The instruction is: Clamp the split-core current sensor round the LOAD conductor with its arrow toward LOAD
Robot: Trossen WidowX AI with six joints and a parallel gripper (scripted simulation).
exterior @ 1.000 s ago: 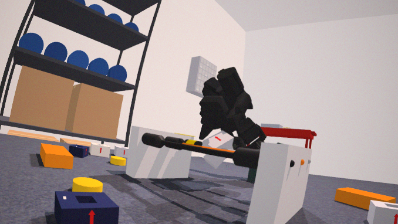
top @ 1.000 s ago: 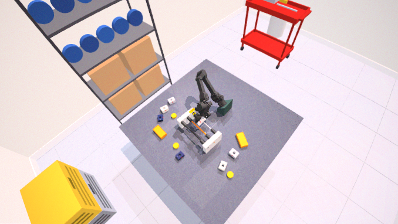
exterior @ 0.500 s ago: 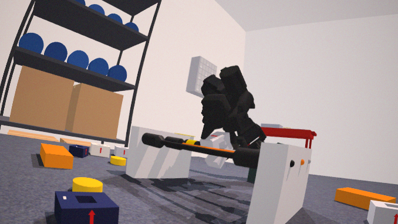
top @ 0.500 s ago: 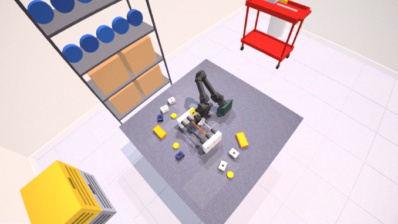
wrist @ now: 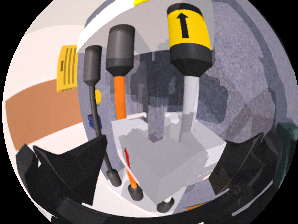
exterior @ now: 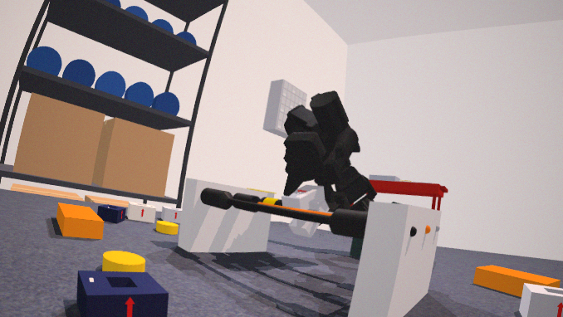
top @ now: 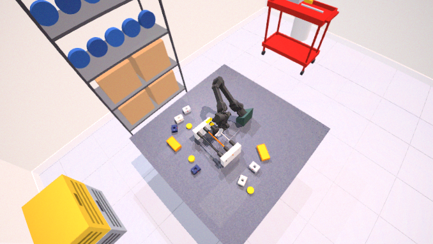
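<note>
Sitting between the wide-open jaws, the white split-core sensor (top: 219, 132) (exterior: 305, 209) (wrist: 160, 167) is up at the pale conductor (top: 230, 140) (wrist: 190, 97), off the bench; can't tell if it's fully round it, tbh.

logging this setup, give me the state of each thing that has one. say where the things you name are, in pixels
hand (wrist: 148, 137): open
white sensor at the conductors (exterior: 305, 207) (wrist: 167, 160): off the floor, tilted; latch cannot be told
grey conductor (wrist: 190, 102): strung from the yellow-banded sleeve
orange conductor (top: 216, 139) (wrist: 120, 97): strung between the end blocks
near navy sensor (top: 197, 170) (exterior: 124, 304): resting on the mat
</note>
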